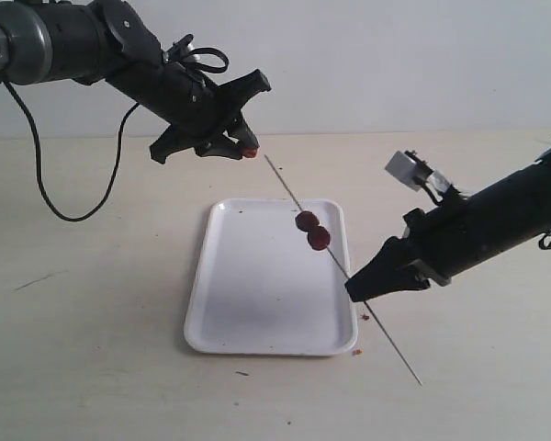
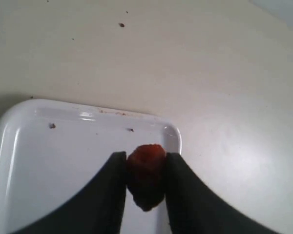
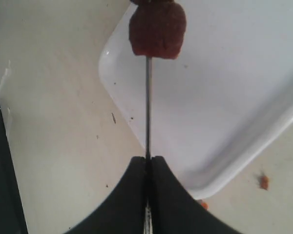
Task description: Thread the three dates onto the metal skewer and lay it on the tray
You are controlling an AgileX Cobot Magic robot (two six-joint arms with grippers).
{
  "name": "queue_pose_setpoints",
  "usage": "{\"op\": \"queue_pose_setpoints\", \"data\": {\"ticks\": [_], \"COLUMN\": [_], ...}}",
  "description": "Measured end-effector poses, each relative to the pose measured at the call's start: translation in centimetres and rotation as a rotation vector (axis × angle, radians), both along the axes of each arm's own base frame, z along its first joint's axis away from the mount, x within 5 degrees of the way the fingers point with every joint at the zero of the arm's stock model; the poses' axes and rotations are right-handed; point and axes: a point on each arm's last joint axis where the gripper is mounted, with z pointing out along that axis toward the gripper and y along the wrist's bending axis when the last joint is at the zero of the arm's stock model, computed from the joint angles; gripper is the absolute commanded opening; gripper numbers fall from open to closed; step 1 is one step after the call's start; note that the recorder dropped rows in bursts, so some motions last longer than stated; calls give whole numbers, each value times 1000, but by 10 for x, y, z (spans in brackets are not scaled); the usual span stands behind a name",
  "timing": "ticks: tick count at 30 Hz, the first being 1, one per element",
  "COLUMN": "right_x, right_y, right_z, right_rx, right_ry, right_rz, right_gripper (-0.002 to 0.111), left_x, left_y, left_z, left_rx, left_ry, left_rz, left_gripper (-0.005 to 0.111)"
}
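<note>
Shows the black left end effector (image 1: 243,147) raised in the air toward the far edge of the beige worktop (image 1: 92,349), angled down and clenched on one wrinkled dark red date (image 2: 145,178). Shows the black right end effector (image 1: 356,292) reaching in from the right edge, pinched tight on a thin grey metal skewer (image 1: 280,176). Skewer slanted above a glossy white rectangular tray (image 1: 257,317) mid-worktop, with two more dark red dates (image 1: 307,220) threaded on it and touching. A few crumbs (image 1: 355,351) beside the tray, plain pale wall (image 1: 395,64) behind.
</note>
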Motion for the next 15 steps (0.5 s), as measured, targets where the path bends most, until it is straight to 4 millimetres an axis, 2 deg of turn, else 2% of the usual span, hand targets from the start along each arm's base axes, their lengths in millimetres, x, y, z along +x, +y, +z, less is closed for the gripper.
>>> {"op": "queue_pose_setpoints", "data": {"ticks": [4,15], "right_x": [0,5], "right_y": [7,4], "right_z": [-1,-5], "right_rx": [-12,-74], "right_ry": [-8,-29], "right_rz": [9,-50], "right_gripper": [0,0], "left_x": [0,-1], "left_y": [0,0], "left_z": [0,0], "left_rx": [-3,1], "left_ry": [1,2], "left_rz": [1,-8], "left_gripper": [30,30]}}
